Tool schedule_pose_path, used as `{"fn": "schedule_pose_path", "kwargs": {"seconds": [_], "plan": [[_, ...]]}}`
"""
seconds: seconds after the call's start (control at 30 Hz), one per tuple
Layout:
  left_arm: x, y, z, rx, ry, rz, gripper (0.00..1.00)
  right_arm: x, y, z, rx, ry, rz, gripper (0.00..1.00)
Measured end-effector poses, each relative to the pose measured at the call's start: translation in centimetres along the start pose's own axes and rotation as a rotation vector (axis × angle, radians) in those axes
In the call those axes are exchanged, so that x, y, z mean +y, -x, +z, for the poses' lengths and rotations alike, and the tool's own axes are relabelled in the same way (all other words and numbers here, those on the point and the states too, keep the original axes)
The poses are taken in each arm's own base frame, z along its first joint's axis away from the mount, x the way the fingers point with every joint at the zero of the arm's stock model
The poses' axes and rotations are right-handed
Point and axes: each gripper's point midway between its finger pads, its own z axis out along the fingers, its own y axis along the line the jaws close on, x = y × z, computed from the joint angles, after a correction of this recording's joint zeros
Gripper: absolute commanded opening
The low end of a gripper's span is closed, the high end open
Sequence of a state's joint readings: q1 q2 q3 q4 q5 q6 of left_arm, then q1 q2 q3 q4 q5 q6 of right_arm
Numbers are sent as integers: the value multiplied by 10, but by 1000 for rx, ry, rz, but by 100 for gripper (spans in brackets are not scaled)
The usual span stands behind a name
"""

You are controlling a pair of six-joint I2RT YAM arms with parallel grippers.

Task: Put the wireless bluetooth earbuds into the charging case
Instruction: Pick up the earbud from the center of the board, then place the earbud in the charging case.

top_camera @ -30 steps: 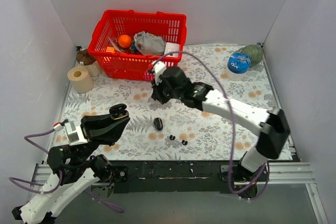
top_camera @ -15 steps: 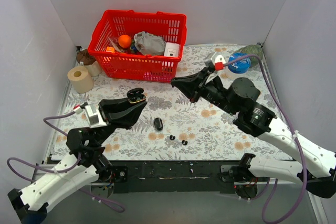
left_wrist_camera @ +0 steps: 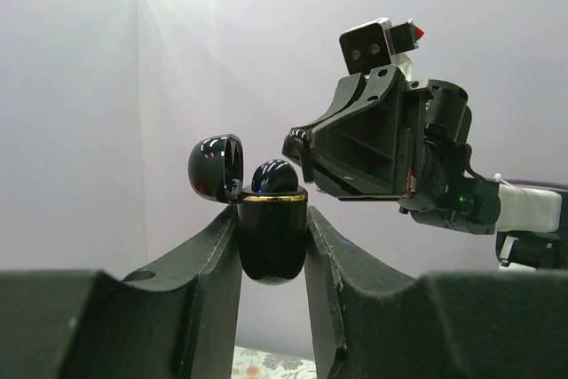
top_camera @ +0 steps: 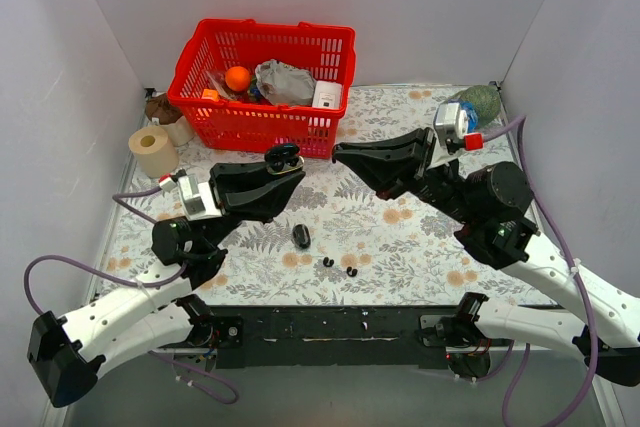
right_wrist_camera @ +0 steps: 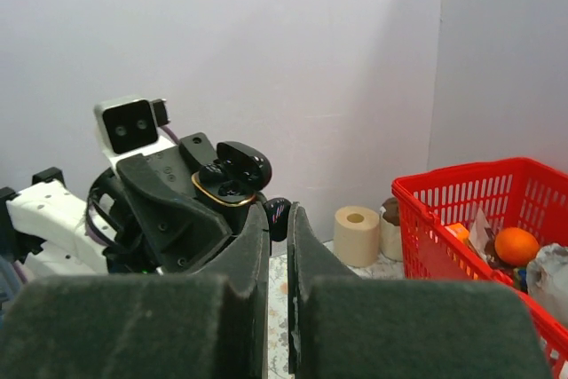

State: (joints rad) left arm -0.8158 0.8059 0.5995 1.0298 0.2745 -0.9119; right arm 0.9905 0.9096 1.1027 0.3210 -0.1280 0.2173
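Observation:
My left gripper is shut on the open black charging case with a gold rim, held high above the table. In the left wrist view the case sits between the fingers, lid tipped left, one rounded black bud in it. My right gripper points left, close to the case, and is shut on a tiny black earbud with red marks. Two more tiny black earbuds lie on the floral table. A larger black rounded piece lies near them.
A red basket of odds and ends stands at the back, also in the right wrist view. A toilet roll and a brown object sit at back left. A green ball sits at back right.
My left gripper has risen and moved right and back with the case. My right arm has pulled back from the table's middle, and its shut gripper now points left at the case.

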Motion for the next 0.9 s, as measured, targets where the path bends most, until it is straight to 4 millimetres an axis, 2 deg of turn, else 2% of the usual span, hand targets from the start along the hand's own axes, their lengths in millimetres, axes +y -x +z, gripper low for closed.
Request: {"fn": "schedule_pose_path", "kwargs": {"seconds": [0.3, 0.43, 0.67, 0.9], "plan": [[-13, 3, 4, -86, -77, -100, 0, 22, 18, -5, -101, 125, -55, 1], [-14, -7, -1, -74, -81, -158, 0, 25, 19, -6, -119, 149, -70, 1], [-11, -28, -2, -31, -69, -229, 0, 27, 10, -1, -103, 169, -75, 1], [-11, -35, -2, -13, -68, -262, 0, 23, -6, 3, -69, 169, -85, 1]]}}
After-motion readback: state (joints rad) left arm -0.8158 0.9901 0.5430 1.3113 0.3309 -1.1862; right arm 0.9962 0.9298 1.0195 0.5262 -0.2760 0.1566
